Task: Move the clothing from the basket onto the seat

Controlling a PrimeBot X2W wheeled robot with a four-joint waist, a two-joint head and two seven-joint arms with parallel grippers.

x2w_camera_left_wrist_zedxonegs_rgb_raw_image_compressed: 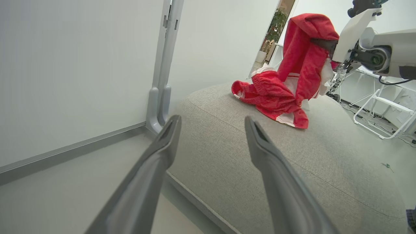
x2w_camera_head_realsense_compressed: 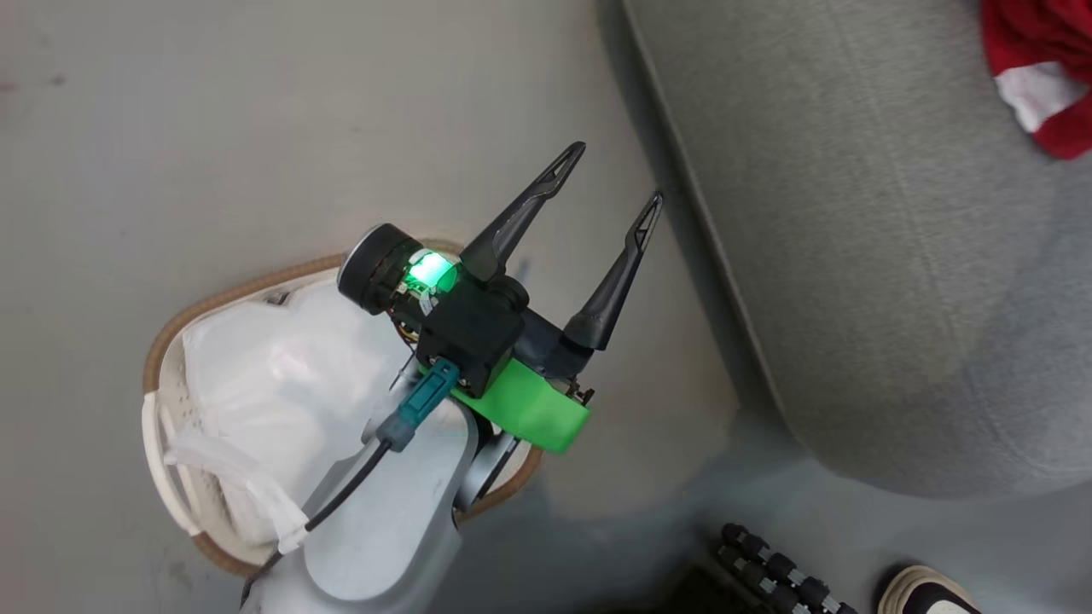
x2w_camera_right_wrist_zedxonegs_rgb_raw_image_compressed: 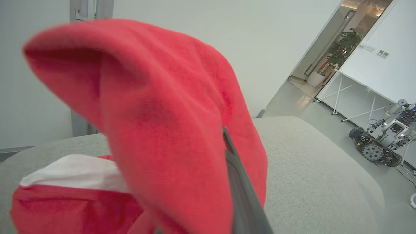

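Observation:
My left gripper point(x2w_camera_head_realsense_compressed: 618, 175) stands open with nothing in it, over the floor between the basket point(x2w_camera_head_realsense_compressed: 183, 317) and the seat point(x2w_camera_head_realsense_compressed: 862, 281); the left wrist view looks between its fingers point(x2w_camera_left_wrist_zedxonegs_rgb_raw_image_compressed: 212, 119) at the seat point(x2w_camera_left_wrist_zedxonegs_rgb_raw_image_compressed: 325, 162). The basket holds a white crinkly liner point(x2w_camera_head_realsense_compressed: 281, 375). One red piece of clothing point(x2w_camera_left_wrist_zedxonegs_rgb_raw_image_compressed: 273, 100) lies on the seat. A second red garment point(x2w_camera_left_wrist_zedxonegs_rgb_raw_image_compressed: 305, 48) hangs above it, with my right gripper point(x2w_camera_left_wrist_zedxonegs_rgb_raw_image_compressed: 323, 44) shut on it. In the right wrist view this cloth point(x2w_camera_right_wrist_zedxonegs_rgb_raw_image_compressed: 169, 123) drapes over one dark finger point(x2w_camera_right_wrist_zedxonegs_rgb_raw_image_compressed: 240, 195). Red clothing point(x2w_camera_head_realsense_compressed: 1036, 77) shows at the head view's top right.
A white wall and a grey upright post point(x2w_camera_left_wrist_zedxonegs_rgb_raw_image_compressed: 162, 65) stand beyond the seat's far end. A white folding stand point(x2w_camera_left_wrist_zedxonegs_rgb_raw_image_compressed: 383, 110) and a small wheeled machine point(x2w_camera_right_wrist_zedxonegs_rgb_raw_image_compressed: 380, 146) are on the floor past the seat. A person's shoe point(x2w_camera_head_realsense_compressed: 921, 597) is near my base.

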